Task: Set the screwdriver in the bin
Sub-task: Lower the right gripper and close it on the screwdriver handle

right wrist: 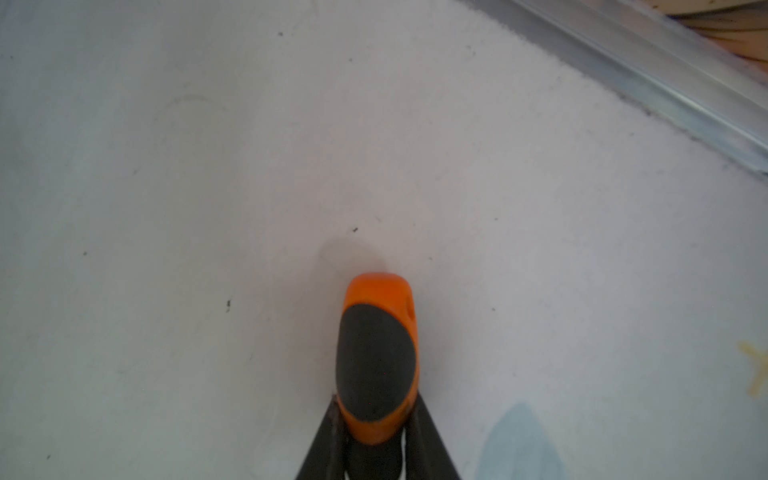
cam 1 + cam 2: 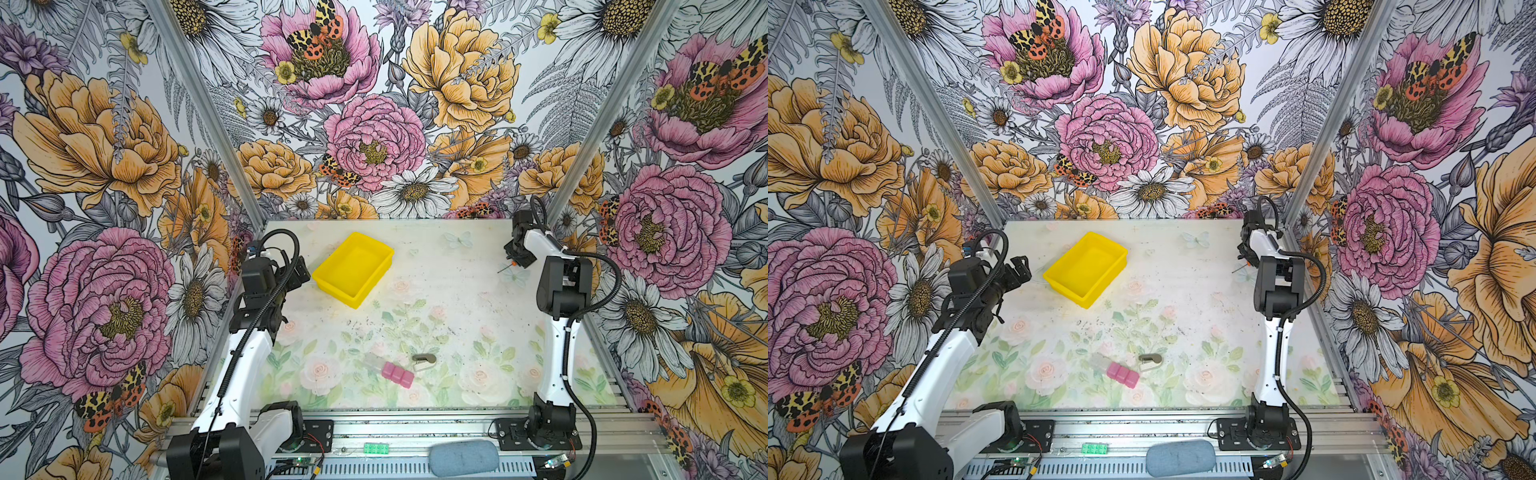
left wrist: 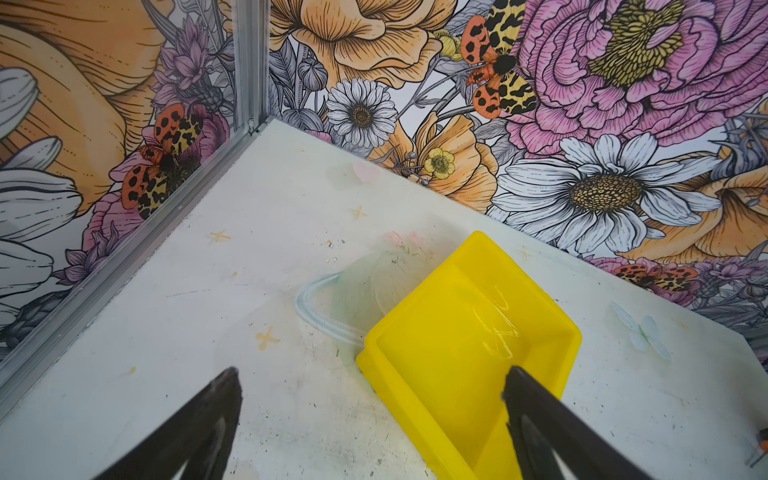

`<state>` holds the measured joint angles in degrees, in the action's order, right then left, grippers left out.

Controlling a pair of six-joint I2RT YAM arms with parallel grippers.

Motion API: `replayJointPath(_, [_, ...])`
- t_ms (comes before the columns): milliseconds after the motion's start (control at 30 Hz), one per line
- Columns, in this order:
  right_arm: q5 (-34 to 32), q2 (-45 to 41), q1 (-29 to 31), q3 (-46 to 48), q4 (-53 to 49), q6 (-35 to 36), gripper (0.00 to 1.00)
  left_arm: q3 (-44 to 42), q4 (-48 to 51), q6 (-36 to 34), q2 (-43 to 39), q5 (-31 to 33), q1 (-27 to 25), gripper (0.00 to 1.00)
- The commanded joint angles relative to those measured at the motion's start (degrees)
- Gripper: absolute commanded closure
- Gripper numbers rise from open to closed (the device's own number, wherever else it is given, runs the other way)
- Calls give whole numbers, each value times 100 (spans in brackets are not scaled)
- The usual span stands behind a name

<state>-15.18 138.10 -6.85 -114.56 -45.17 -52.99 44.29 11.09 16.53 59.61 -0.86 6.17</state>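
The screwdriver [image 1: 376,357] has an orange-and-black handle, and my right gripper [image 1: 376,401] is shut on that handle, low over the mat. In both top views this is at the far right near the side wall; its thin shaft [image 2: 503,270] points left out of the right gripper [image 2: 517,259]. The yellow bin [image 2: 332,286] sits empty at the back left, well apart from the screwdriver. My left gripper [image 3: 370,376] is open beside the bin's [image 3: 457,353] near-left corner, and its fingers [image 3: 220,399] hold nothing.
A pink block [image 2: 397,375], a clear block [image 2: 372,360] and a small grey-and-white tool [image 2: 424,361] lie at the front middle. A green brick [image 2: 376,448] and a grey pad [image 2: 463,457] rest on the front rail. A metal frame rail [image 1: 665,83] runs close to the right gripper.
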Motion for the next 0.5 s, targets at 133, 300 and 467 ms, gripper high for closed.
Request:
replayJointPath(133, [118, -85, -28, 293, -63, 91, 100, 159, -115, -104, -46, -92, 51, 1])
replayJointPath(300, [358, -283, 50, 616, 167, 424, 100, 137, -219, 19, 23, -240, 9, 1])
replayJointPath(467, [651, -736, 109, 1310, 654, 585, 100, 201, -271, 23, 137, -242, -69, 1])
